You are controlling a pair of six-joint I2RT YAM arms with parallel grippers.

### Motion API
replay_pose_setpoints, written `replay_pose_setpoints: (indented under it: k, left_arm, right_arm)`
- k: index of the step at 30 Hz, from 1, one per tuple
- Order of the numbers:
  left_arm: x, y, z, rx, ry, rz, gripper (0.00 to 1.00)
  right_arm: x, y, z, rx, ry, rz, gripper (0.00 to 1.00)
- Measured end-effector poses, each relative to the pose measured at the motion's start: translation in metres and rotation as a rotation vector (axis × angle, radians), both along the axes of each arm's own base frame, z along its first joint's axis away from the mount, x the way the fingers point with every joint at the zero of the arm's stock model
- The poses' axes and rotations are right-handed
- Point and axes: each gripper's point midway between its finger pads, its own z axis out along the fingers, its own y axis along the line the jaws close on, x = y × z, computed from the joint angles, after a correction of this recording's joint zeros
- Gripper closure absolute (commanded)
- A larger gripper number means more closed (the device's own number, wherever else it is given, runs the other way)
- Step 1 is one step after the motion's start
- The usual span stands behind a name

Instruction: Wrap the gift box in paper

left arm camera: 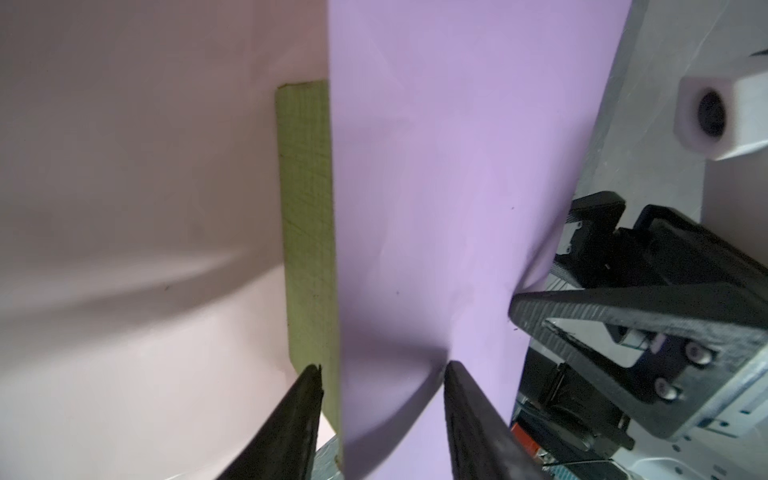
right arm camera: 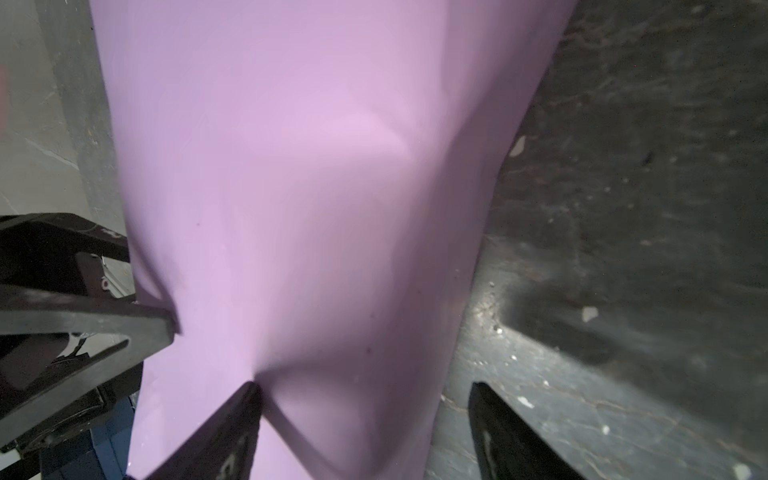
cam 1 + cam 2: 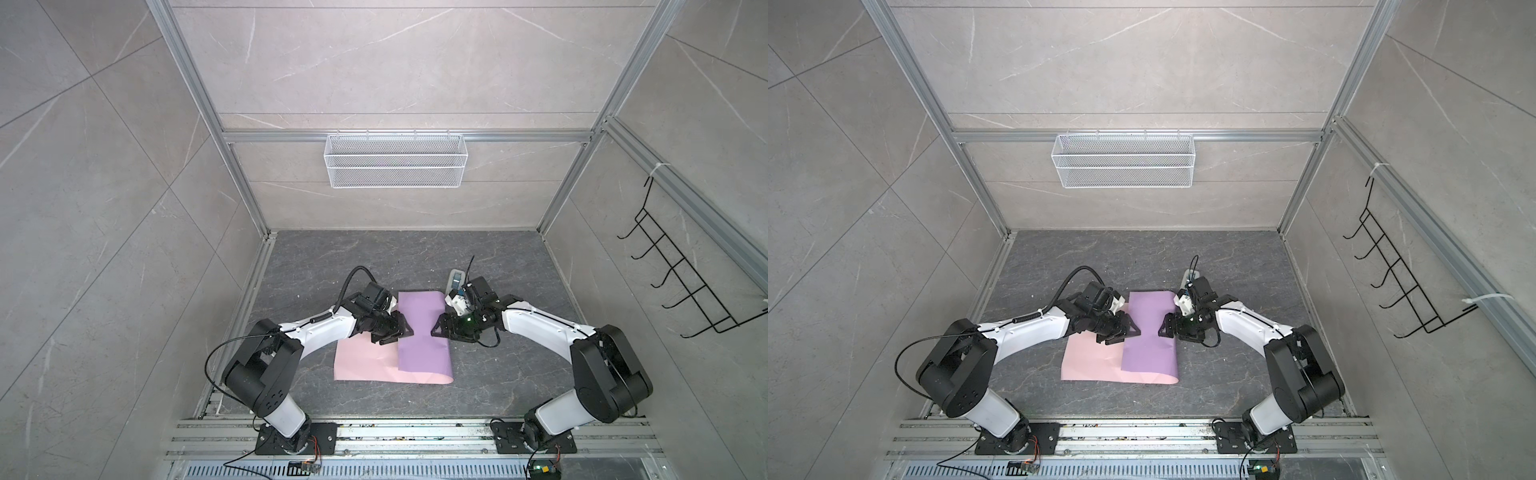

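Left claw [image 1: 382,374] spread, pinching nothing: one fingertip [image 1: 303,415] sits at the end of the exposed olive strip of the gift box [image 1: 309,216]. The other [image 1: 461,399] dents the lilac face of the paper [image 1: 457,187] just inside the flap's free edge. Right claw [image 2: 365,390] spread too: one fingertip [image 2: 241,415] pushes a dimple into the lilac, the other [image 2: 494,424] is off the sheet over bare tabletop [image 2: 623,208], so the jaws straddle the paper's folded edge. In both top views the left claw [image 3: 401,333] and right claw [image 3: 436,328] face each other tip to tip across the middle of the flap, apart. Gift box is mid-tabletop, on the pink face and under the lilac flap (top views hide it completely; only the left wrist view shows that ribbed strip). The paper [image 3: 424,353] is folded over from the right. Its pink face lies flat to the left and runs under the left arm. The near right corner is rounded rather than creased, with pink showing at the curl. A grey-white handheld device [image 3: 456,278] lies just beyond the right claw, partly hidden by the wrist. A wire basket [image 3: 395,160] hangs on the back wall and a hook rack [image 3: 681,286] on the right wall.
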Motion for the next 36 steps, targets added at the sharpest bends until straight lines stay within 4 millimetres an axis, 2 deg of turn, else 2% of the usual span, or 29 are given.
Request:
replay_pose_setpoints:
  k: [8,18,23,29,36]
  left_arm:
    - [-0.005,0.008,0.005,-0.007,-0.006,0.033,0.36]
    - [0.003,0.002,-0.001,0.000,-0.005,0.026,0.37]
    - [0.010,-0.003,-0.006,0.005,-0.009,0.014,0.47]
    - [0.012,-0.006,-0.003,-0.010,-0.032,-0.002,0.60]
    - [0.011,-0.005,-0.002,-0.027,-0.039,-0.011,0.63]
  right_arm:
    - [0.000,0.002,-0.001,0.026,-0.008,-0.022,0.21]
    - [0.000,0.002,-0.001,0.029,-0.007,-0.028,0.21]
    - [0.000,0.002,-0.001,0.029,-0.008,-0.028,0.20]
    - [0.001,0.001,0.000,0.019,-0.005,-0.031,0.15]
    - [0.008,-0.005,0.007,0.032,0.005,-0.060,0.13]
